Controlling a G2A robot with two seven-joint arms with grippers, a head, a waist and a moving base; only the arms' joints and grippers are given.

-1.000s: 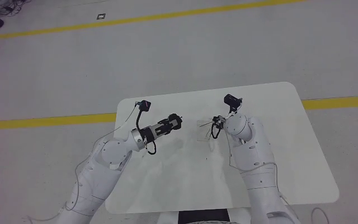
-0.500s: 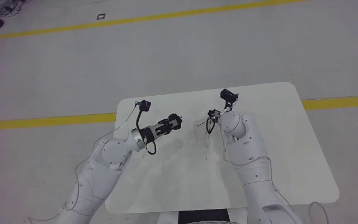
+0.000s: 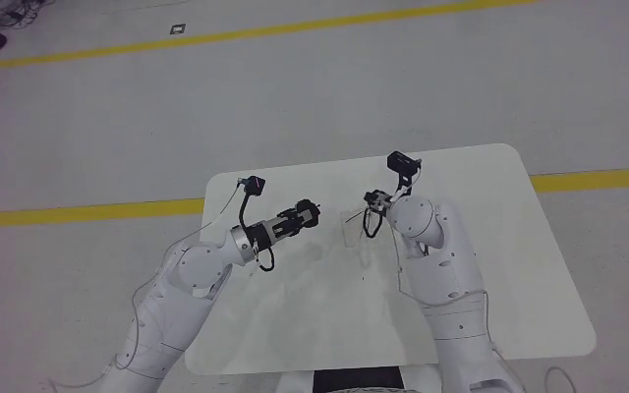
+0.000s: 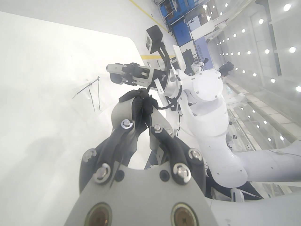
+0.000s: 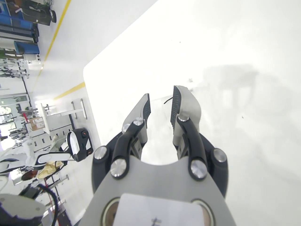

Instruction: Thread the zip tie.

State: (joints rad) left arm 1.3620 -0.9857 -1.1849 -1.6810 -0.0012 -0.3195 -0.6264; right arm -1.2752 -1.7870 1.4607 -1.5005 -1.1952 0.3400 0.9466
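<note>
Loose black zip ties (image 4: 90,90) lie on a clear plastic sheet near the middle of the white table (image 3: 491,196); in the top view the zip ties (image 3: 356,218) sit between the two arms. My right gripper (image 5: 161,95) hovers open well above them, with one tie's tip (image 5: 168,100) beyond the gap between its fingers; the same right gripper (image 4: 115,74) shows from the side in the left wrist view. My left gripper (image 4: 141,104) is held off the table to the left, shut on a crumpled black bit with a thin black strip that looks like a zip tie.
The table's far edge and rounded corner (image 5: 85,68) lie just beyond the right gripper. Bare tabletop spreads toward the front and the right side (image 3: 511,285). Yellow floor lines (image 3: 98,211) run past the table.
The right gripper has shifted a little to the left and farther back, over the loose zip ties. The left arm has stayed still.
</note>
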